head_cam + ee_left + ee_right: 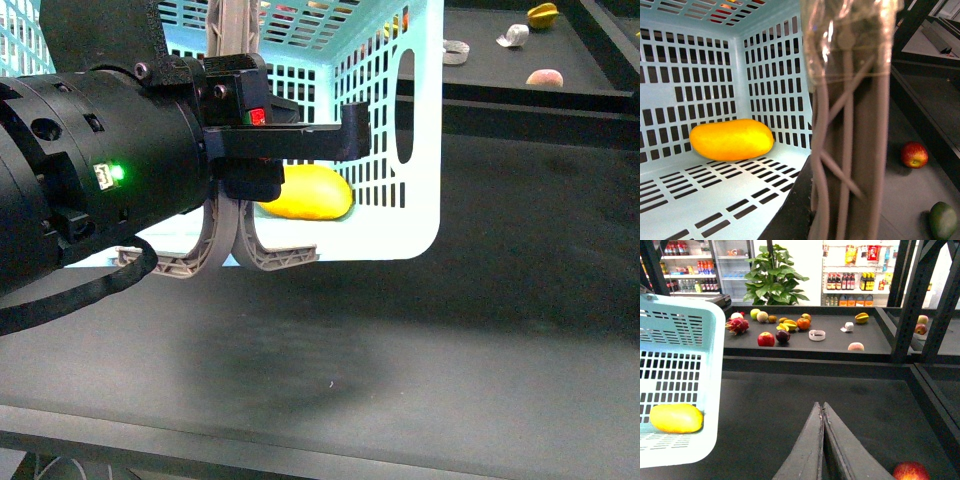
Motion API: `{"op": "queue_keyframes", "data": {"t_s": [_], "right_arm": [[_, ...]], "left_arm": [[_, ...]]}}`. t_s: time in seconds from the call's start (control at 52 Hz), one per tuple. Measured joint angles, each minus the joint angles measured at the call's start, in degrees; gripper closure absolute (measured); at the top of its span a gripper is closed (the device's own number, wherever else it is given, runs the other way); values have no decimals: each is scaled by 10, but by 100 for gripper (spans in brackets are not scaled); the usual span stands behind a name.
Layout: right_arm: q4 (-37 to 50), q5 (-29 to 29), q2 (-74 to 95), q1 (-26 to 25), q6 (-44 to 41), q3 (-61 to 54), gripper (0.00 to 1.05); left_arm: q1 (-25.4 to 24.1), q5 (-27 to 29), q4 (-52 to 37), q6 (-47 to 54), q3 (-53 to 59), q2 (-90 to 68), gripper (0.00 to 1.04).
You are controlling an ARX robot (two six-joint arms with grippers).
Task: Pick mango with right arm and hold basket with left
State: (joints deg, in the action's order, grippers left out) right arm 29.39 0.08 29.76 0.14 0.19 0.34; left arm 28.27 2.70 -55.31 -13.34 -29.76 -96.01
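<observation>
The dark matte counter (480,330) spreads beneath everything. The large light-blue slotted plastic basket (420,200) hangs clear of it and throws a shadow below. The bulky black left arm (100,180) with the green light reaches in from 9 o'clock in the front view. Its left gripper (262,150) looks clamped on the two grey-brown hinged handles (847,150), which stand gathered together and upright. The smooth yellow oblong mango (305,193) lies on its side on the basket floor, close to a slotted wall, at about 5 o'clock from that gripper. The black right gripper (823,430) has its fingers pressed together on nothing, well apart from the basket and out of the front view. A small red apple (910,472) lies on the counter near it. With the fruit already inside, the step in hand seems to be the hold itself. That calls for a firm grip on both handles, a level basket so the mango cannot roll, and a right arm held away from the basket wall.
</observation>
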Motion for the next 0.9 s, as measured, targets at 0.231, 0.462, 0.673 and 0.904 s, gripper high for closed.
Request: {"op": "queue_keyframes", "data": {"t_s": [0.231,0.462,0.673,0.904], "right_arm": [[-56,0,-60,0,0,0,103],[-116,0,-122,0,0,0,103],[-166,0,-171,0,0,0,103],[-286,-2,-273,0,0,0,103]], "left_arm": [[0,0,0,0,0,0,100],[0,0,0,0,0,0,100],[0,0,0,0,0,0,100],[0,-1,0,1,0,0,100]]}}
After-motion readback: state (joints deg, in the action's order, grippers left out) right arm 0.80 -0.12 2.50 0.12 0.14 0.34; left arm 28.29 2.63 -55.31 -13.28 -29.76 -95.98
